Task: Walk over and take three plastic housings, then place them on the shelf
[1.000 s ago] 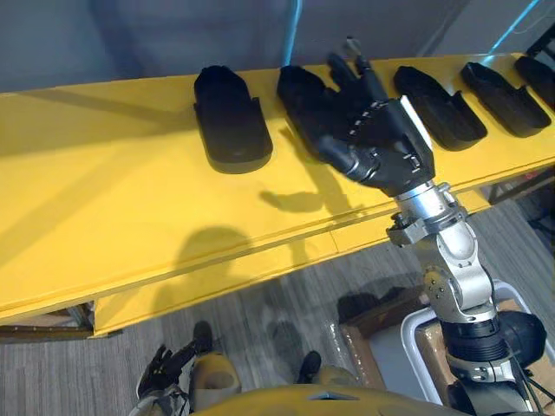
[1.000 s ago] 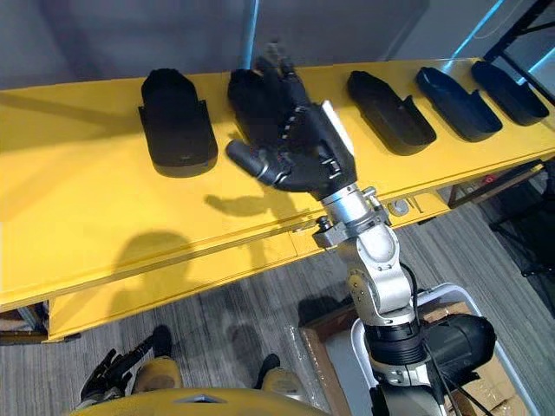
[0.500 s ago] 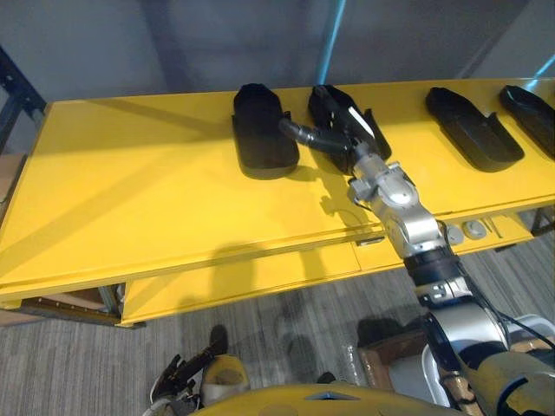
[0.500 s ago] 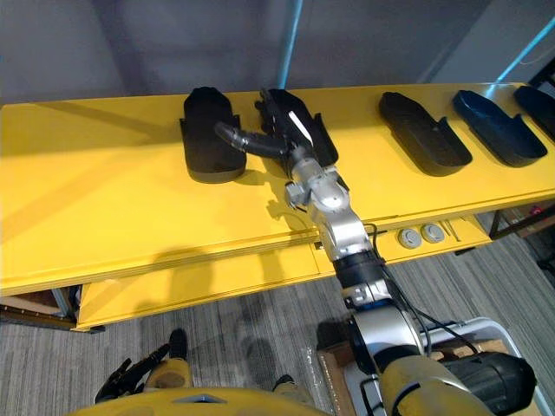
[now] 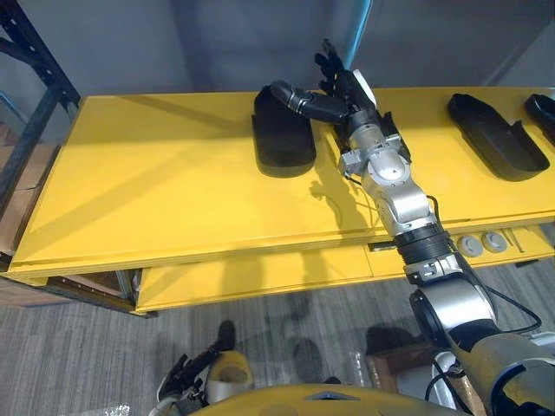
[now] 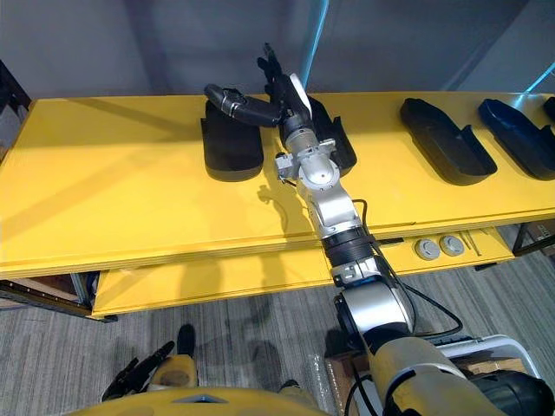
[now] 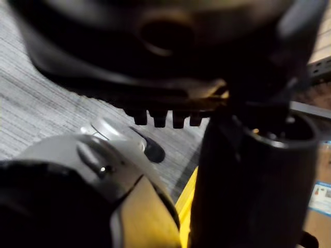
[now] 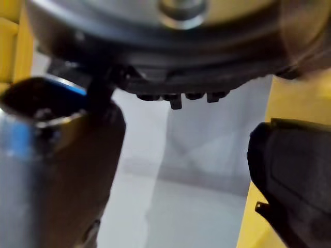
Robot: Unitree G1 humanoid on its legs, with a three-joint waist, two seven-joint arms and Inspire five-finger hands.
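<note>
Black plastic housings [image 6: 232,147] in a row, flat on yellow table [image 6: 113,191]

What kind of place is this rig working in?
Probably a workshop or factory floor: a long yellow workbench with black plastic housings laid in a row, and dark metal racking beside it.

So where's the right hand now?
Left eye view: right hand over the second black housing from the left, at the far edge of the yellow table.

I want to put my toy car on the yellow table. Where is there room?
The big bare patch is the left half of the yellow table, beside the leftmost plastic housing. The front strip is free too. It is crowded at the back, where the right robot hand reaches over two housings.
</note>
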